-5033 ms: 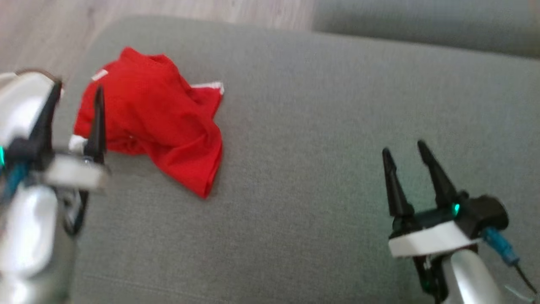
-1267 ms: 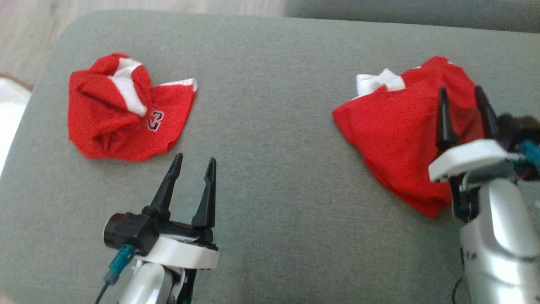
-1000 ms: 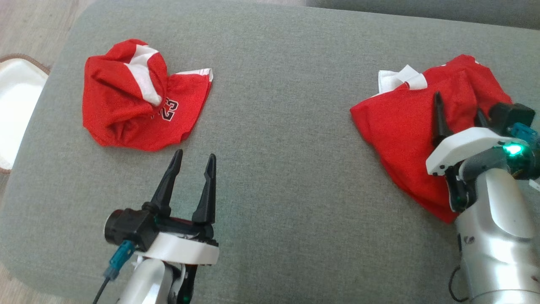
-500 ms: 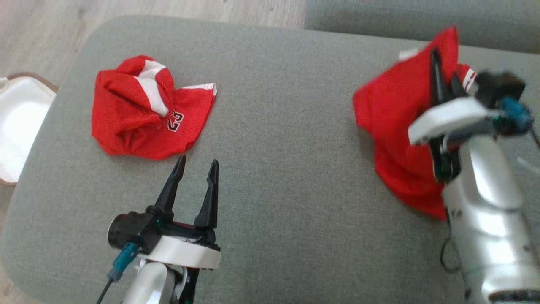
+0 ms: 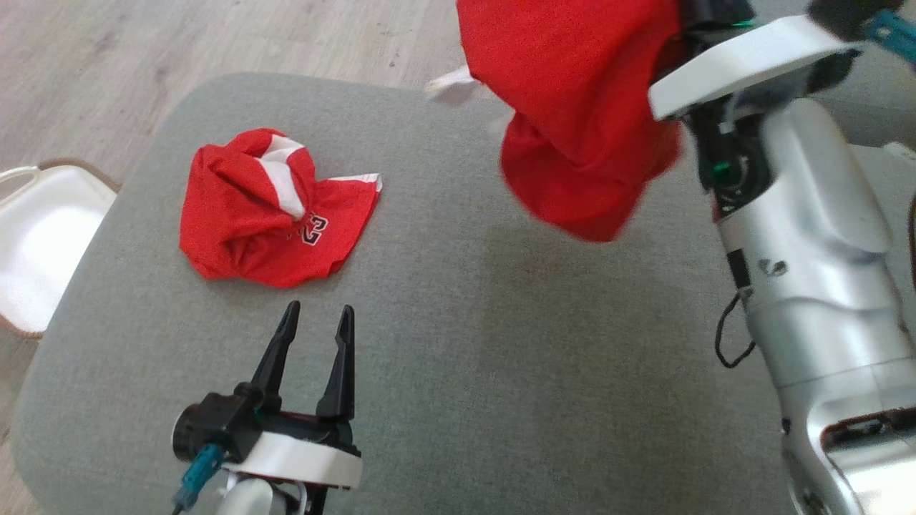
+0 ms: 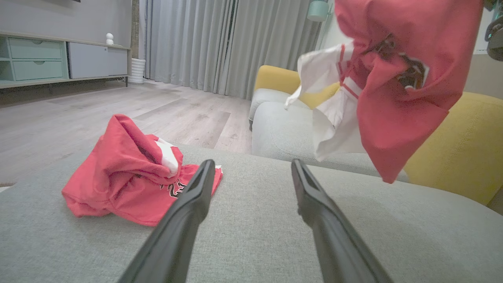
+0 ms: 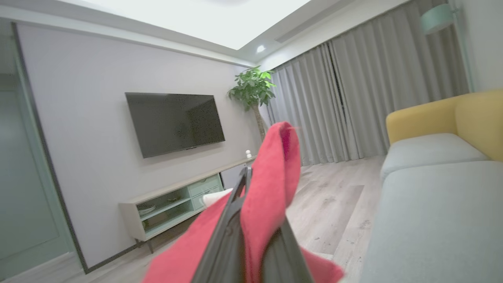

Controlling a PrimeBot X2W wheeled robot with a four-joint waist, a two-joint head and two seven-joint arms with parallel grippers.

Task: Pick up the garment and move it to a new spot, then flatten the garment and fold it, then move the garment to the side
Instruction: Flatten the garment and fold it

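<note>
**A:** so where's the red garment [image 5: 580,121] at?

**B:** up in the air lol, hanging clear of the grey cushion [image 5: 501,372] over its far right part. The right gripper [image 7: 257,212] is clamped on it, with cloth bunched between the two fingers and draped over them. White trim dangles off one side.

**A:** and the other arm?

**B:** the left gripper [image 5: 319,309] sits low near the front edge, fingers spread, nothing in them. A second red jersey [image 5: 272,207] lies crumpled on the cushion just past its tips, well apart from the hanging one.
</note>
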